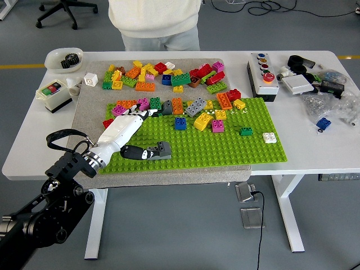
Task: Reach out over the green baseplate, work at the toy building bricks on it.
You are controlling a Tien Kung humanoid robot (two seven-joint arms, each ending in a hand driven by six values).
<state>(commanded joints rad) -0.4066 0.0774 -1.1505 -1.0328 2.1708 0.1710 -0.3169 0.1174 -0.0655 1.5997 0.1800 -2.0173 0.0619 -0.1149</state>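
Observation:
The green baseplate [225,147] lies on a grey mat in the middle of the table. Several bricks stand along its far edge, among them a blue one [180,123], a yellow one [203,121] and a pink one [217,125]. A grey brick [161,150] sits near the plate's front left. My left hand [142,134] reaches over the plate's left end, white-backed, fingers spread and holding nothing. Its fingertips [148,115] point at the brick row by a dark grey brick [167,107], and its thumb [135,152] lies just left of the grey brick. The right arm is out of sight.
A loose pile of coloured bricks [163,76] lies on the mat behind the plate. A person in a white top [154,19] stands at the far side. A button box [54,94] and bowl [63,58] sit left; a control box [262,76] and clutter sit right.

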